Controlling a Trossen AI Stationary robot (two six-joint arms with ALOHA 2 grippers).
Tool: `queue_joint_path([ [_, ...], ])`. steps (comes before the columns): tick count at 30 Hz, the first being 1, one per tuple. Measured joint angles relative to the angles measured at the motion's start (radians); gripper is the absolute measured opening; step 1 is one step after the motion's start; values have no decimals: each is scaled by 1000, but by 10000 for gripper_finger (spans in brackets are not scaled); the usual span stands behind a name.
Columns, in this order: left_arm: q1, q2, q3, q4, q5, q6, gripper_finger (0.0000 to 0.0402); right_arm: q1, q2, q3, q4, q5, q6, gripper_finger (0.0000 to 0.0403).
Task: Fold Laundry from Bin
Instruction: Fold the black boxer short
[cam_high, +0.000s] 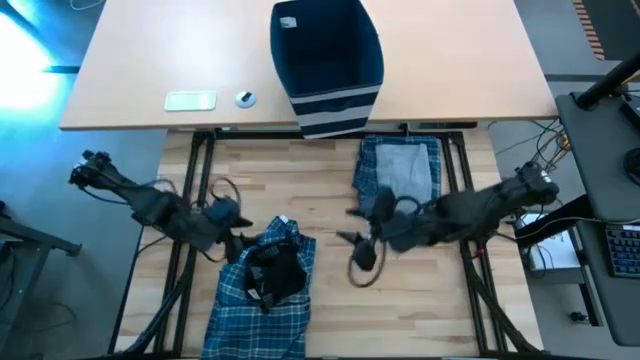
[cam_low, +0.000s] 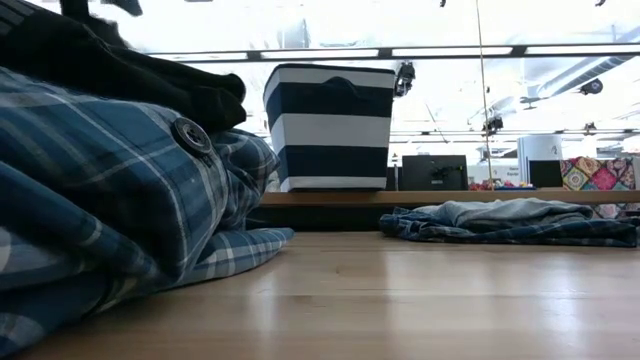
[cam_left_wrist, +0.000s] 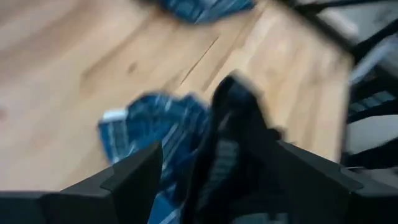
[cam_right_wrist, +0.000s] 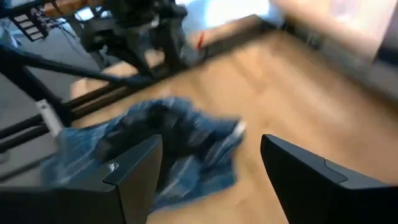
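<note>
A heap of blue-and-white plaid laundry (cam_high: 262, 292) lies at the wooden table's near left, with a small black piece (cam_high: 275, 272) on top; the low view shows the plaid heap (cam_low: 100, 200) close up under the black piece (cam_low: 120, 70). A second, flat pile of plaid and grey cloth (cam_high: 400, 170) lies at the far right. The navy striped bin (cam_high: 325, 60) stands on the tan table beyond. My left gripper (cam_high: 240, 238) hangs open just left of the heap. My right gripper (cam_high: 348, 228) is open to the heap's right, above bare wood.
A flat white object (cam_high: 190, 100) and a small round one (cam_high: 245, 98) lie on the tan far table, left of the bin. A cable loop (cam_high: 362, 262) hangs under my right gripper. Bare wood lies between the two cloth piles.
</note>
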Motion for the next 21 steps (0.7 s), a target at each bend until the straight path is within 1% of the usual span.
queue_joint_path([
  [3,-12,16,-58,78,58,-24,287,-20,74,-24,1,-47,181,270],
  [5,-25,16,-72,150,99,-26,287,-53,139,-27,3,-78,244,270],
  [8,-57,17,-75,149,108,-88,287,-112,224,-26,71,-176,276,270],
  [10,-79,17,-72,155,115,-122,287,-155,275,-24,148,-236,294,270],
  [13,-109,29,-72,149,197,-176,287,-212,347,-23,262,-324,306,270],
  [15,-133,41,-72,145,246,-221,287,-244,389,-22,310,-413,330,268],
  [17,-161,54,-72,147,283,-252,287,-263,422,-19,344,-499,335,261],
  [21,-225,82,-72,147,316,-325,287,-264,467,-19,434,-594,329,240],
])
